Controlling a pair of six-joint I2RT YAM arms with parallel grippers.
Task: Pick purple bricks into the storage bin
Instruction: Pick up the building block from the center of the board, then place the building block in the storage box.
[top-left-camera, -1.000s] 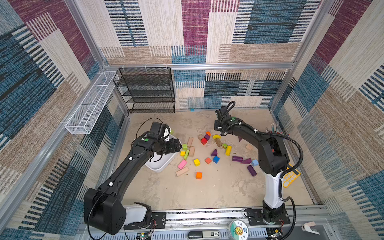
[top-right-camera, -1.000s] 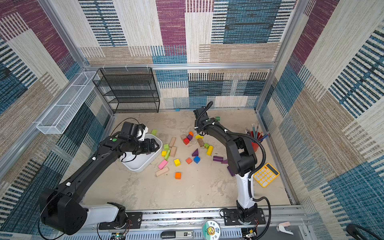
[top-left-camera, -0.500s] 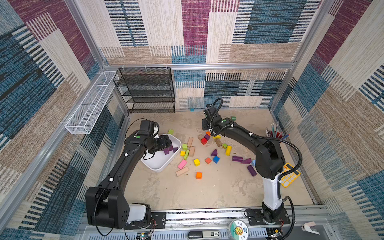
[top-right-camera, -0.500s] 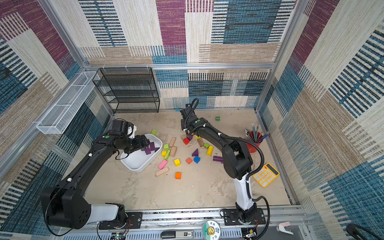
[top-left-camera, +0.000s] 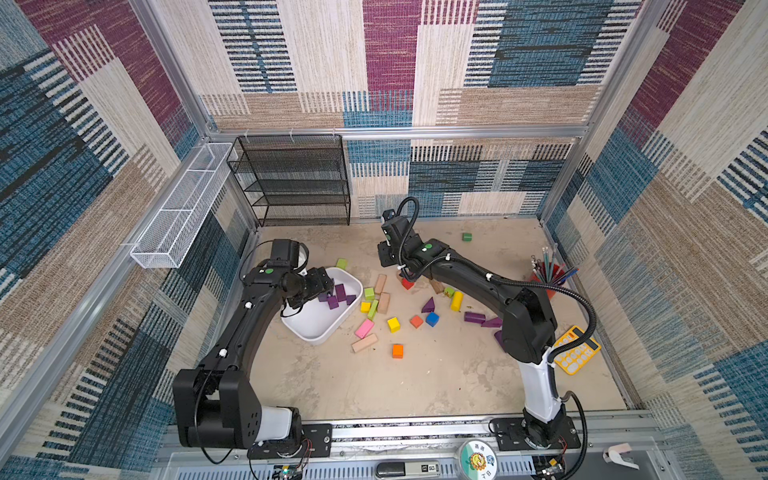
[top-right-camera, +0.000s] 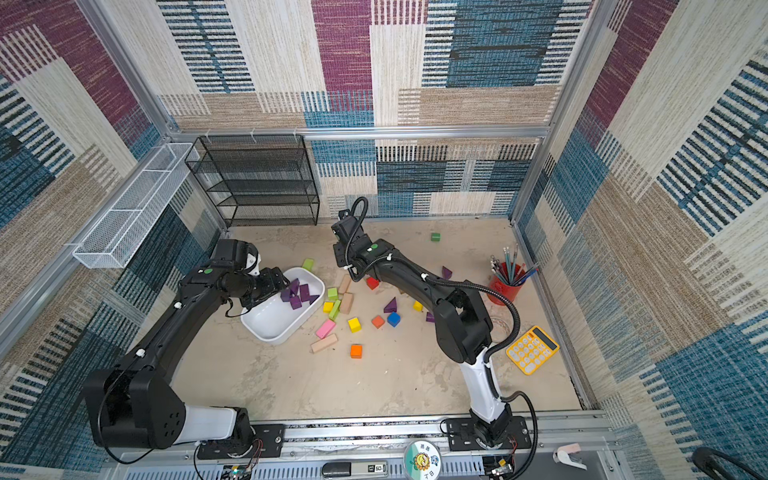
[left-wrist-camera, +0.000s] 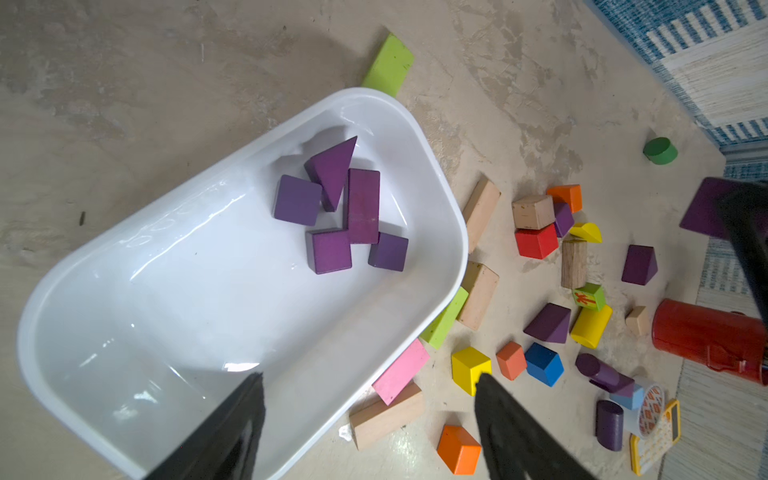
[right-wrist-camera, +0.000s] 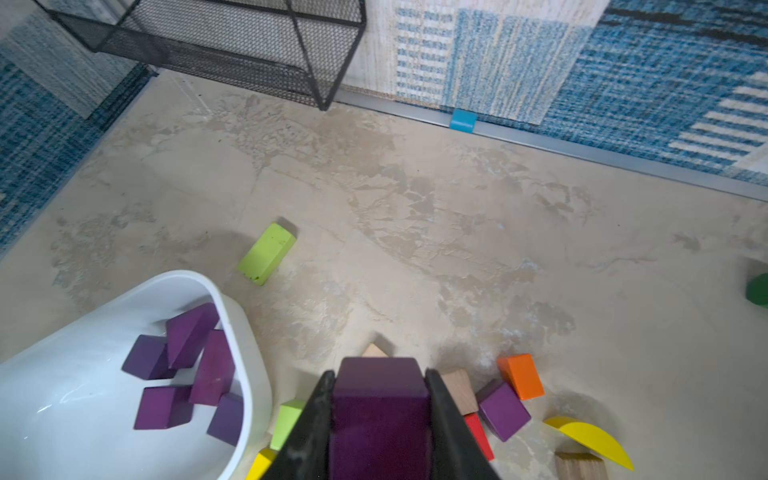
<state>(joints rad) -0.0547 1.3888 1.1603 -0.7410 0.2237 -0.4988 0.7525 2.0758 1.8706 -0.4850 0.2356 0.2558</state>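
Observation:
The white storage bin (top-left-camera: 318, 330) (top-right-camera: 272, 322) (left-wrist-camera: 187, 299) (right-wrist-camera: 58, 399) lies at the left of the floor with several purple bricks (top-left-camera: 338, 293) (top-right-camera: 300, 293) (left-wrist-camera: 362, 205) (right-wrist-camera: 210, 374) heaped at its far end. My left gripper (left-wrist-camera: 370, 376) is open and empty, at the bin's left rim (top-left-camera: 320, 286). My right gripper (right-wrist-camera: 379, 374) is shut on a purple brick (right-wrist-camera: 380, 399), above the floor just right of the bin. Loose purple bricks lie among the coloured blocks: a wedge (top-left-camera: 428, 305) (left-wrist-camera: 548, 324), an oblong (top-left-camera: 474, 318) and a cylinder (left-wrist-camera: 609, 424).
A black mesh rack (top-left-camera: 291, 183) stands at the back left, and a white wire basket (top-left-camera: 178, 208) hangs on the left wall. A red pencil cup (top-left-camera: 544, 286) and a yellow calculator (top-left-camera: 575, 349) sit at the right. Pink (top-left-camera: 364, 328), blue (top-left-camera: 432, 319) and orange (top-left-camera: 397, 351) blocks lie mid-floor.
My right gripper has carried its purple brick leftward from the block pile toward the bin. My left arm has drawn back to the left, uncovering the bricks in the bin.

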